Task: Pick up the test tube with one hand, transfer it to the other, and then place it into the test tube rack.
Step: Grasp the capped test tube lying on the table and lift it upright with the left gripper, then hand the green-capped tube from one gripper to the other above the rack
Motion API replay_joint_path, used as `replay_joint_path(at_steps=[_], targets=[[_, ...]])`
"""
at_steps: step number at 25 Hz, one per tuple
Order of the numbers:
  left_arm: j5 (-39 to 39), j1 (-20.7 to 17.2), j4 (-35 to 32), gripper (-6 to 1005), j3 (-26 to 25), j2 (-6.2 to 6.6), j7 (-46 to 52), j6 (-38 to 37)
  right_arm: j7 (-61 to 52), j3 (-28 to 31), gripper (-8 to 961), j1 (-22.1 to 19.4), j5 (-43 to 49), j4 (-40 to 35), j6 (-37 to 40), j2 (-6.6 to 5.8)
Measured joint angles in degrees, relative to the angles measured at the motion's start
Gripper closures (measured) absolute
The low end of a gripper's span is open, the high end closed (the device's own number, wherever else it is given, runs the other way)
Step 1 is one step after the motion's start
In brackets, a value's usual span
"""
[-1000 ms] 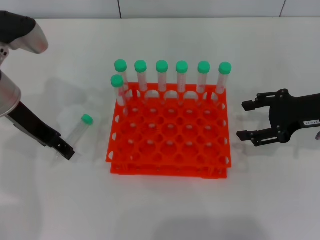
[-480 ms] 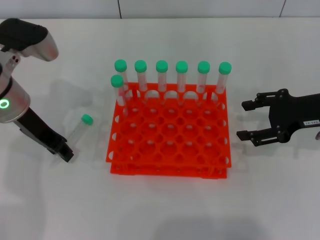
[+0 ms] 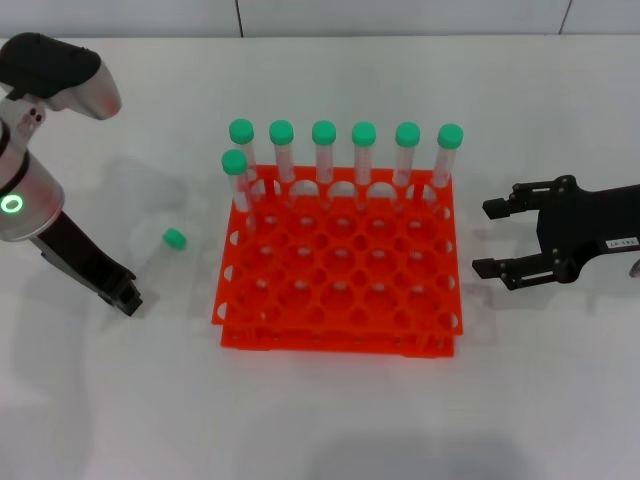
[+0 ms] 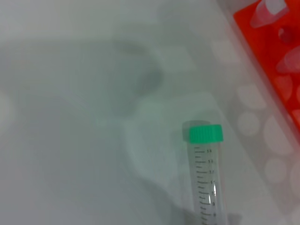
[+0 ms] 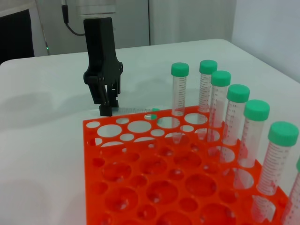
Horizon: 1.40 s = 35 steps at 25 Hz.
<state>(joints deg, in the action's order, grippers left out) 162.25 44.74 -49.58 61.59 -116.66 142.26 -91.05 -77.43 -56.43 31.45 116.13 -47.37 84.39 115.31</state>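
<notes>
Slim clear plastic test tube (image 4: 206,178) with green screw cap lies on table just beside the bright orange rack (image 3: 340,270), at its 9 o'clock. Long axis runs cap-first away from left gripper (image 3: 127,298), toward 1 o'clock; whether its fingers are moving, cannot tell. Labelled right gripper (image 3: 492,238), far side, spread wide, empty.

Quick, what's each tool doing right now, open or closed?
Left tool: partly open, whether moving cannot be told, down by the test tube.
Right tool: open, holding nothing.
</notes>
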Motion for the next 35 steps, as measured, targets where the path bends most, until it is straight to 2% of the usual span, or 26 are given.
replay_joint_path(at_steps=[6,13,20,21,22,23,25,26,27,31,35], targets=[[0.0,0.2,0.1,775,0.5,0.21,0.0,0.0,-0.2,0.0,188,0.4,0.0,0.0,-0.5,0.0],[-0.4,0.1,-2.3,808,0.1,0.52,0.0,-0.5,-0.4,0.0,188,0.5,0.0,-0.1,-0.5,0.0],[-0.6,-2.8,-14.1,808,-2.4,0.25,-0.3,-4.6,-0.5,0.3,188,0.3,0.0,-0.3,-0.4,-0.07],[-0.6,-2.8,-14.1,809,-2.4,0.25,-0.3,-4.6,-0.5,0.4,188,0.3,0.0,-0.3,-0.4,-0.08],[-1.3,-4.7,-19.4,809,-3.5,0.06,-0.5,-5.0,-0.6,0.4,188,0.2,0.0,-0.3,-0.4,-0.09],[-1.6,-5.1,-20.3,809,-3.7,0.03,-0.6,-5.0,-0.6,0.4,188,0.2,-0.1,-0.4,-0.4,-0.09],[-4.6,-7.2,-24.5,809,-4.3,0.01,-1.2,-4.9,-0.7,0.5,188,0.0,-0.3,-0.4,-0.3,-0.09],[-8.1,-9.5,-27.8,809,-4.3,0.18,-2.1,-3.8,-0.7,0.5,188,0.0,-0.5,-0.4,-0.3,-0.09],[-8.1,-9.5,-27.8,809,-4.3,0.18,-2.1,-3.8,-0.7,0.5,188,0.0,-0.7,-0.4,-0.3,-0.09],[-16.2,-12.8,-30.6,809,-4.5,0.33,-6.8,1.4,-0.7,0.5,188,-0.1,-1.1,-0.4,-0.4,-0.05],[-24.1,-14.8,-29.0,808,-4.6,-0.03,-14.8,8.2,-0.7,0.3,188,0.1,-1.3,-0.1,-0.5,-0.03]])
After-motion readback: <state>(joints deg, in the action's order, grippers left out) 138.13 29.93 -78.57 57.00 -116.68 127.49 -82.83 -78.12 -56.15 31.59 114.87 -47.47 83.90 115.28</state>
